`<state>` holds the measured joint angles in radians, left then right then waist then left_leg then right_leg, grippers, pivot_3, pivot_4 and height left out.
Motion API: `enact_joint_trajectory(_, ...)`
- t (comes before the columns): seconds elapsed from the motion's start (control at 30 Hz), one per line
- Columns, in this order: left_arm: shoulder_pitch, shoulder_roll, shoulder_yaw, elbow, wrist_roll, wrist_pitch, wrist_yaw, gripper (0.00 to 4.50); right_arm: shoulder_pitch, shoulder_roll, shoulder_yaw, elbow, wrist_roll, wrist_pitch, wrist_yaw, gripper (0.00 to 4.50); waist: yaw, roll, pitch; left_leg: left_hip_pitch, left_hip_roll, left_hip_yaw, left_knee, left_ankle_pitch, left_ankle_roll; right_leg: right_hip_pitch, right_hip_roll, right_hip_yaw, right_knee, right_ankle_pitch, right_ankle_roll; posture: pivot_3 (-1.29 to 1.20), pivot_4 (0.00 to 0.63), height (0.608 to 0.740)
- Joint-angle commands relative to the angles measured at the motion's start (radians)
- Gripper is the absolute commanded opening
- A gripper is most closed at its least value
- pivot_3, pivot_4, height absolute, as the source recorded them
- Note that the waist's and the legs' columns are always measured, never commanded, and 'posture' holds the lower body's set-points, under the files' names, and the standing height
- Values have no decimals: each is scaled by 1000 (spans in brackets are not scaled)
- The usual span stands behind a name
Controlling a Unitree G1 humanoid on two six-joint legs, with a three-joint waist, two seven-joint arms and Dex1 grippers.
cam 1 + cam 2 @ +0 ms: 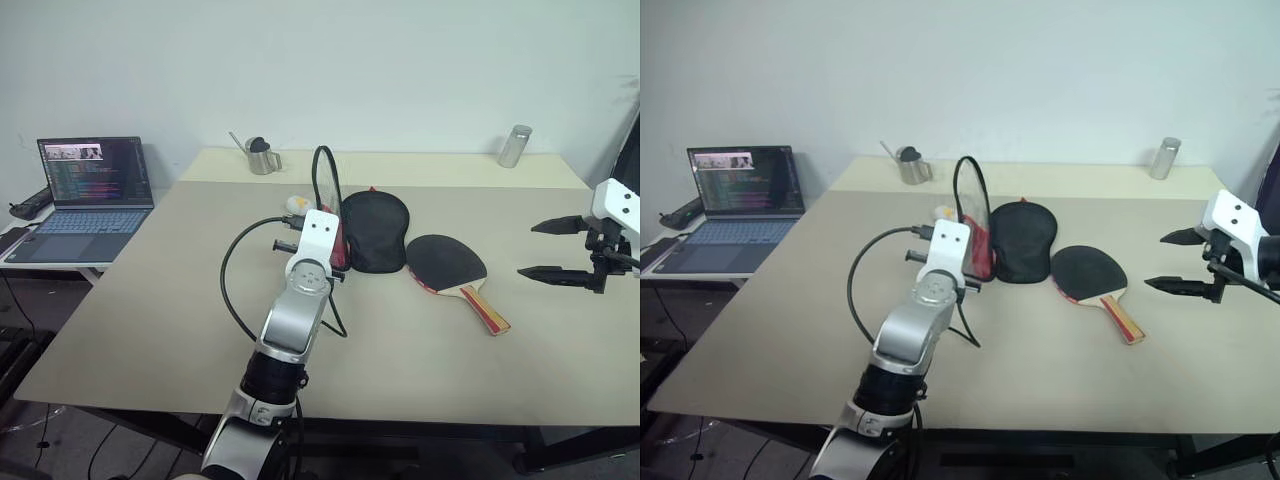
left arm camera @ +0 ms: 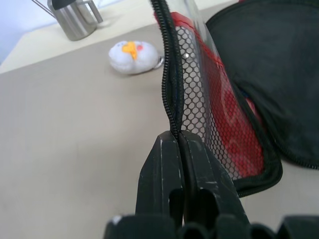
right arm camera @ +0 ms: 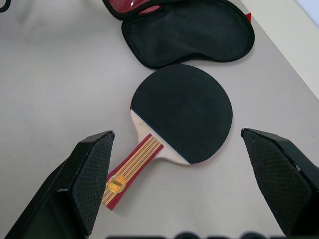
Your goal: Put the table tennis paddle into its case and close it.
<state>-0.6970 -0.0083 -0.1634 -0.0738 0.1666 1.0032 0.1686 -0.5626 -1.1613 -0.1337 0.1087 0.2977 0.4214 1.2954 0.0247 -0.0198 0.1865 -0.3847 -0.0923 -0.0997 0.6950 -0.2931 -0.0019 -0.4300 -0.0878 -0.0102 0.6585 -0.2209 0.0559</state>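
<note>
**Left gripper pinching the case flap, paddle lying beside it**

I am looking down at the table [image 1: 150,330]. My left gripper [image 2: 180,142] is squeezed tight on the zipper edge of the case [image 1: 375,230], holding the red mesh flap up on its side. The other half of the case is lying flat and open, with its black inside facing up. A little white duck charm [image 2: 133,56] is sitting on the table just beside the lifted flap.

The table tennis paddle [image 3: 182,112] is lying flat on the table, right next to the open case (I cannot tell if they touch). Its handle is pointing away from the case.

My right gripper [image 1: 555,248] is hanging in the air above the table, off to the side of the paddle. Its fingers [image 3: 92,172] are spread wide apart and are holding nothing.
</note>
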Motion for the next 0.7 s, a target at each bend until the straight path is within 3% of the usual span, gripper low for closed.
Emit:
enact_joint_trajectory(0.03, 6, 2, -15, -66, 20, 29, -15, 23, 0, -14, -25, -30, 18, 0, 3, 4500, 0, 0, 0, 0, 0, 0, 0, 0, 0, 0, 0, 0, 0, 0, 0, 0, 150, 740)
enact_joint_trajectory(0.7, -12, 90, -5, -99, -4, 61, -145, 23, -9, 6, -8, -8, 10, -18, 8, 4500, 0, 0, 0, 0, 0, 0, 0, 0, 0, 0, 0, 0, 0, 0, 0, 0, 150, 740)
